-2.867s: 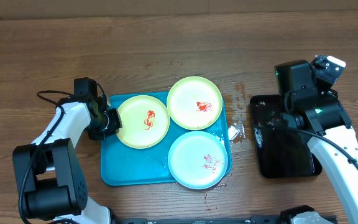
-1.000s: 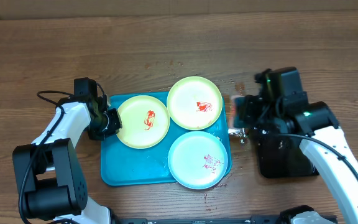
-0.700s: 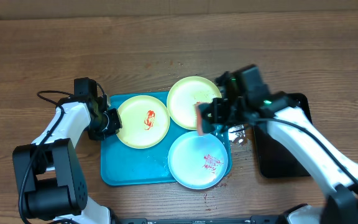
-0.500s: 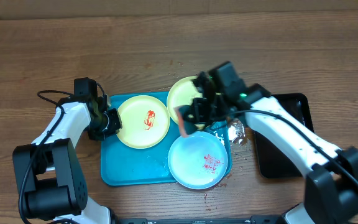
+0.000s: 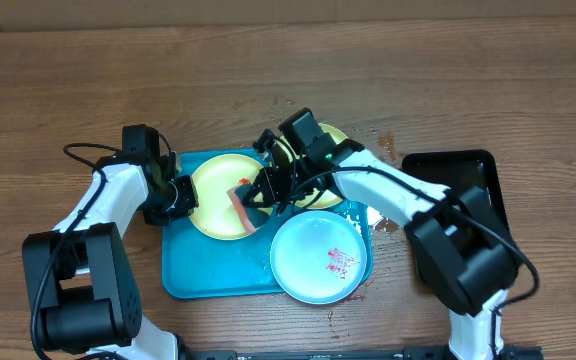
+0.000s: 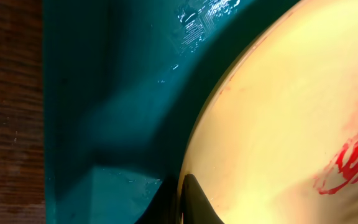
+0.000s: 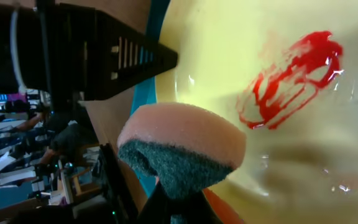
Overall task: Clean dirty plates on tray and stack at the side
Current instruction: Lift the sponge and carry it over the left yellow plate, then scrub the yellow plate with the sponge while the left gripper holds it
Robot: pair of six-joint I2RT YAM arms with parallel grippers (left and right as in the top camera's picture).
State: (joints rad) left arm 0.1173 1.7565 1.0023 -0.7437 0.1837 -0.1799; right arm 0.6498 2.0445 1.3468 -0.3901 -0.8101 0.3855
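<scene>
The turquoise tray [image 5: 183,280] holds three plates. On the left one, a pale yellow plate [image 5: 208,185] with a red smear [image 7: 288,81], my left gripper [image 5: 180,195] is shut on the left rim; its jaws pinch that edge [image 6: 182,199] over the tray floor [image 6: 104,93]. My right gripper [image 5: 258,195] is shut on a pink and dark green sponge [image 5: 244,205], which hangs over this plate beside the smear, sponge [image 7: 185,149] pointing down. My right arm largely covers the back yellow plate [image 5: 340,135]. The light-blue plate [image 5: 318,258], with red specks, lies at the tray's front right.
A black tray [image 5: 473,165] lies on the wood table to the right, partly under my right arm. Wet patches and a small shiny scrap [image 5: 381,215] sit between the two trays. My left arm runs along the tray's left side.
My right arm has swung left from the black tray, carrying the sponge over the back plate to the left yellow plate. My left gripper has kept its hold on the rim.
</scene>
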